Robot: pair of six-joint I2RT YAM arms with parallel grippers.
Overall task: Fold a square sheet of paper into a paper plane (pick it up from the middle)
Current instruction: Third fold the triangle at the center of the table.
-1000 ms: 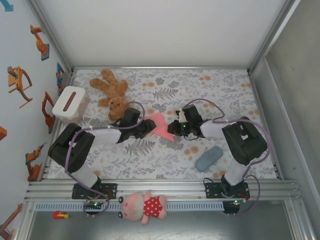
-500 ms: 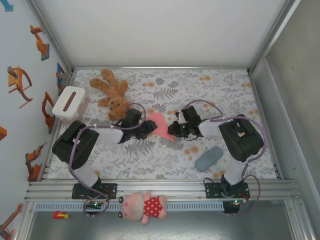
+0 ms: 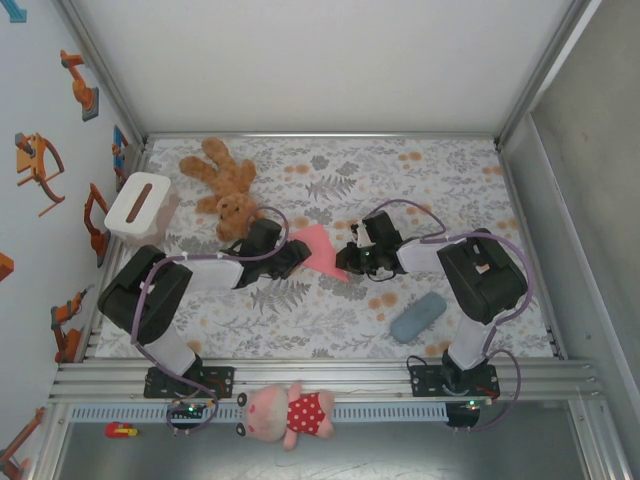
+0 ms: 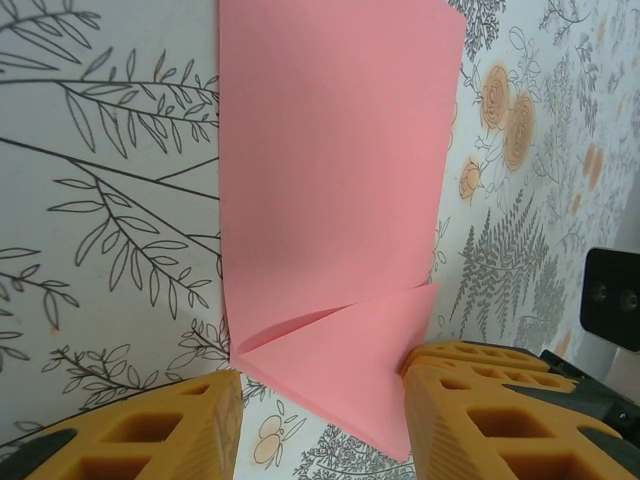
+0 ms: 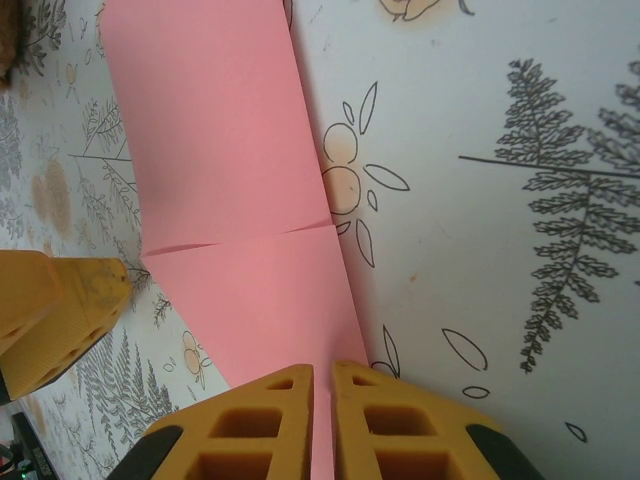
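Floral desk, sheet of paper part-folded: right gripper jaws stand slightly apart over it, left gripper jaws stand spread. Any one-sided tug may skew the crease.

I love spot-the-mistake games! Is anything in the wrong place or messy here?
The pink plush toy lies off the flowery table, down past the front rails between the arm bases. The pink paper has creases and a turned-over corner, but that fits the folding job.

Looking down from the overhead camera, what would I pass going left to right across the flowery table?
white box → brown teddy bear → left pincer → pink paper → right pincer → grey-blue pouch
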